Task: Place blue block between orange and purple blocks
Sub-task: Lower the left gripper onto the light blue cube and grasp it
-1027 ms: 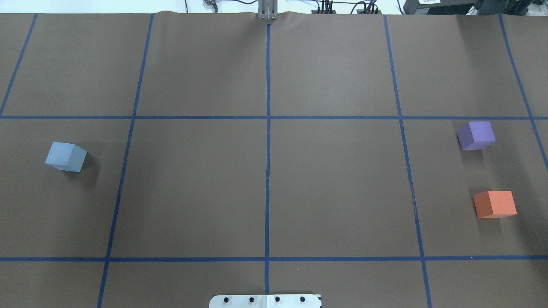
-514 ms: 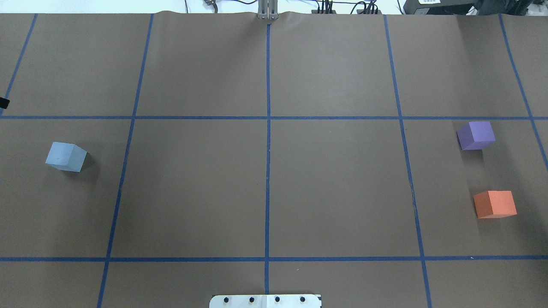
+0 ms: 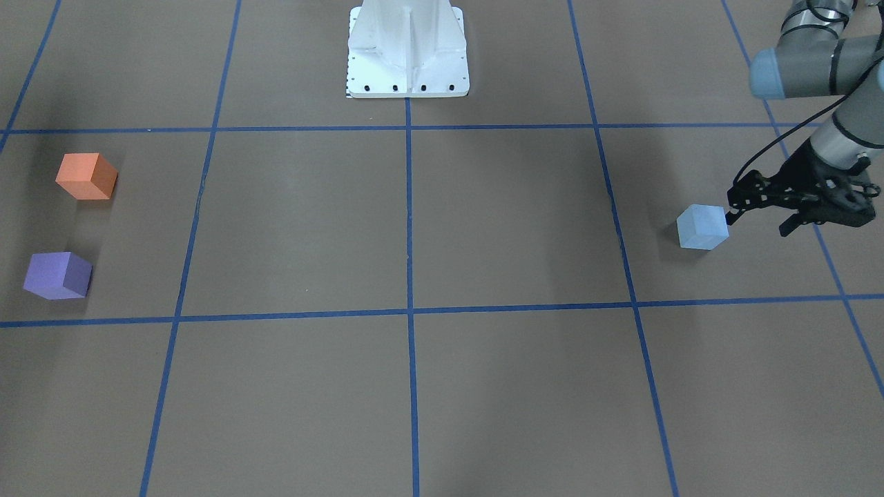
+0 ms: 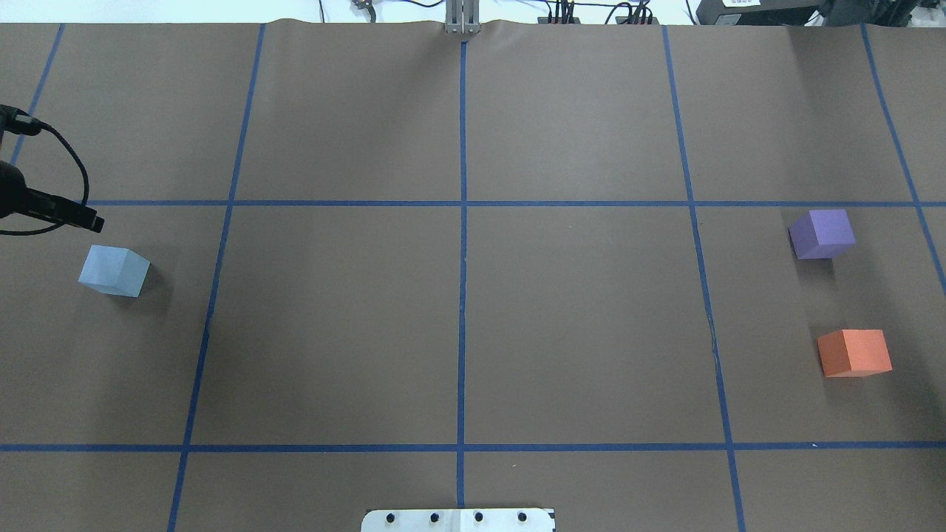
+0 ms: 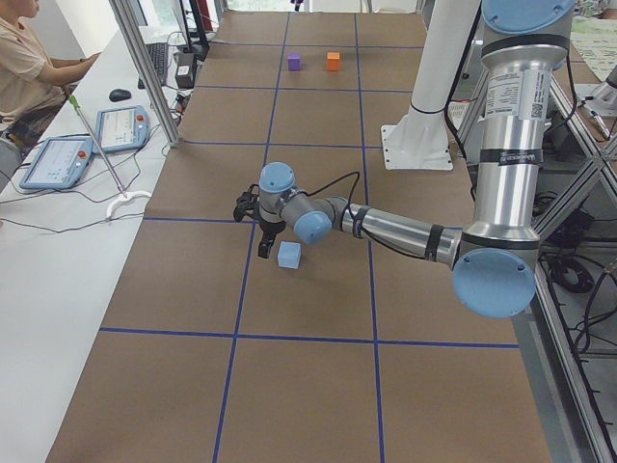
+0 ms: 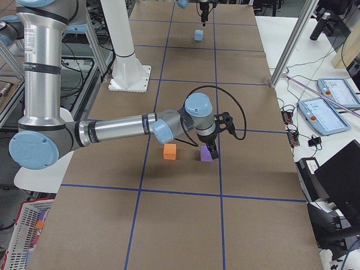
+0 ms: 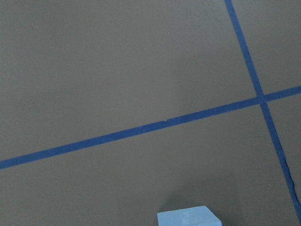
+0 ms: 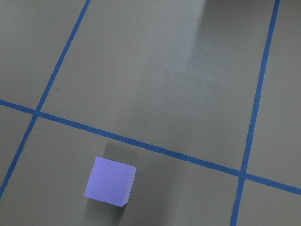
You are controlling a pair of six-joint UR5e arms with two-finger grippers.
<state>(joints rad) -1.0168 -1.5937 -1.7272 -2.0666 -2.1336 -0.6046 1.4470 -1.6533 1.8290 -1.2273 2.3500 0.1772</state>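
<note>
The blue block [image 4: 114, 270] sits on the brown table at the robot's left, also seen in the front view [image 3: 702, 226] and at the bottom edge of the left wrist view [image 7: 188, 217]. My left gripper [image 3: 758, 217] is open and empty, just beside the block and apart from it; one fingertip [image 4: 92, 220] shows overhead. The purple block [image 4: 822, 233] and orange block [image 4: 854, 353] stand apart at the far right. My right gripper [image 6: 212, 147] hovers above the purple block [image 6: 206, 154]; I cannot tell whether it is open or shut.
Blue tape lines divide the table into squares. The robot's white base plate [image 3: 407, 55] stands at the near middle edge. An operator [image 5: 24, 68] and tablets [image 5: 123, 125] are beside the table, off its surface.
My left gripper has come in from the left edge of the overhead view and now sits close to the blue block. The three blocks have not moved.
</note>
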